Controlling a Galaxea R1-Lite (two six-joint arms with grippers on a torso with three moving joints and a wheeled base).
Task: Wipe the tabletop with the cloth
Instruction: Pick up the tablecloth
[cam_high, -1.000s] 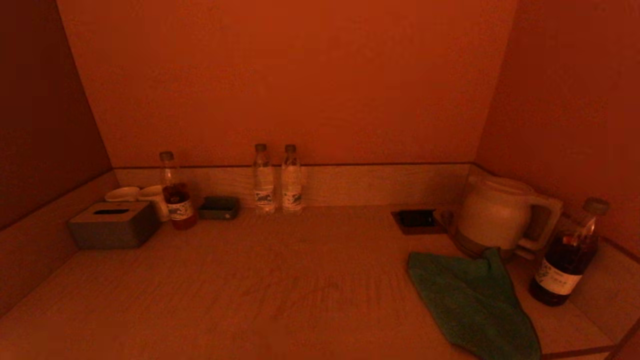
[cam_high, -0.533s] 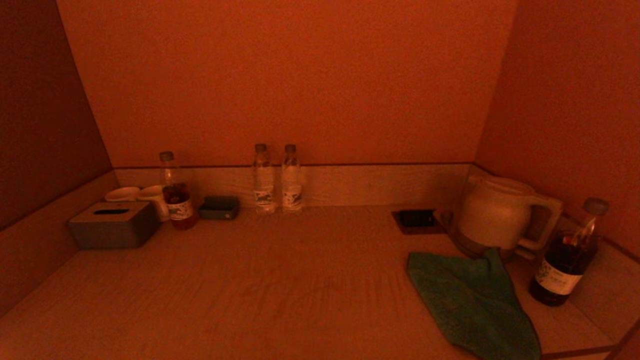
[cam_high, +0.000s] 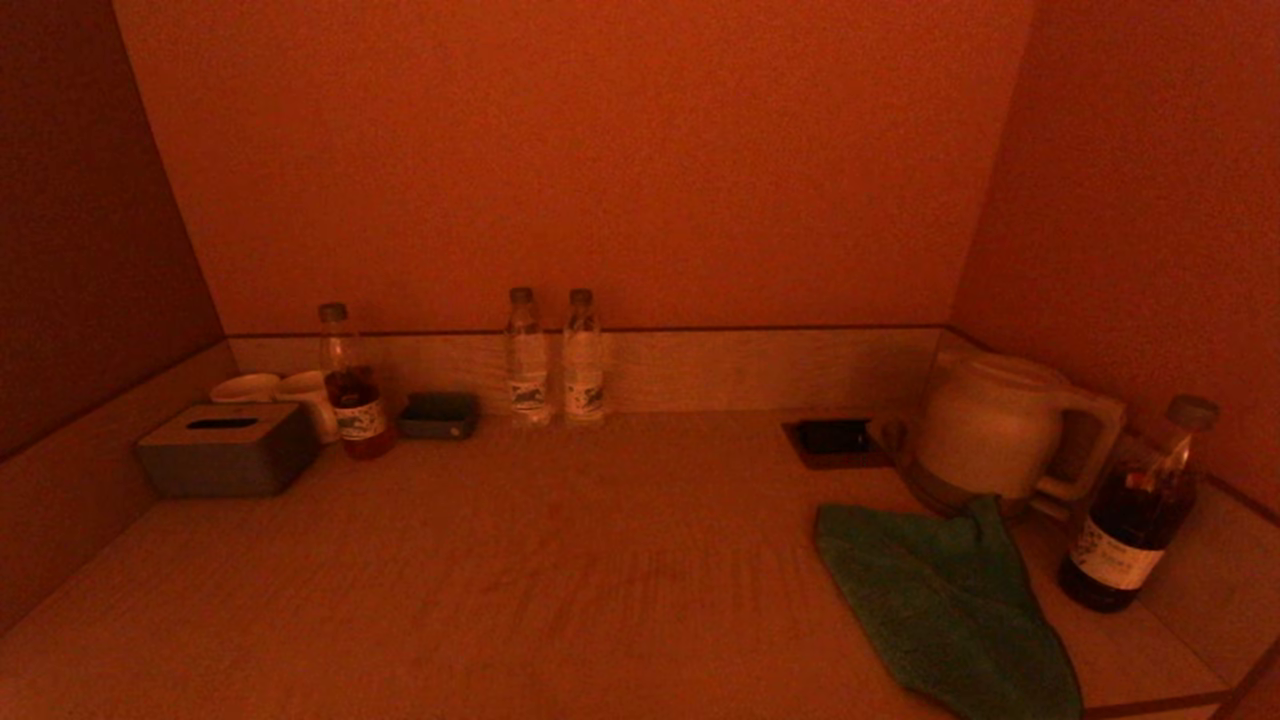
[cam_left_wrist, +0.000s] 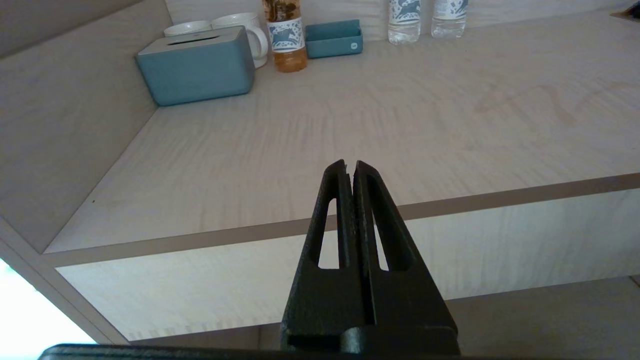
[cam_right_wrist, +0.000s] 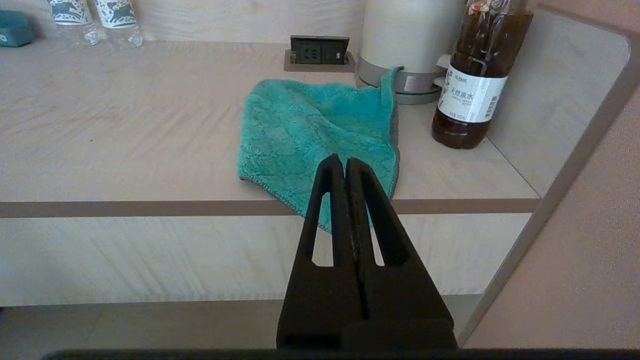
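Pale tabletop (cam_high: 560, 560) in a walled nook; cloth (cam_high: 940, 600) lies flat at near right, far corner touching kettle (cam_high: 990, 425), near corner hanging over the edge. Left gripper (cam_left_wrist: 349, 167) & right gripper (cam_right_wrist: 340, 162) hang off the near edge, jaws together, empty.

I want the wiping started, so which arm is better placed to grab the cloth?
Right. The cloth lies straight ahead of the right end effector, near the kettle; the left end effector faces the tissue box side.
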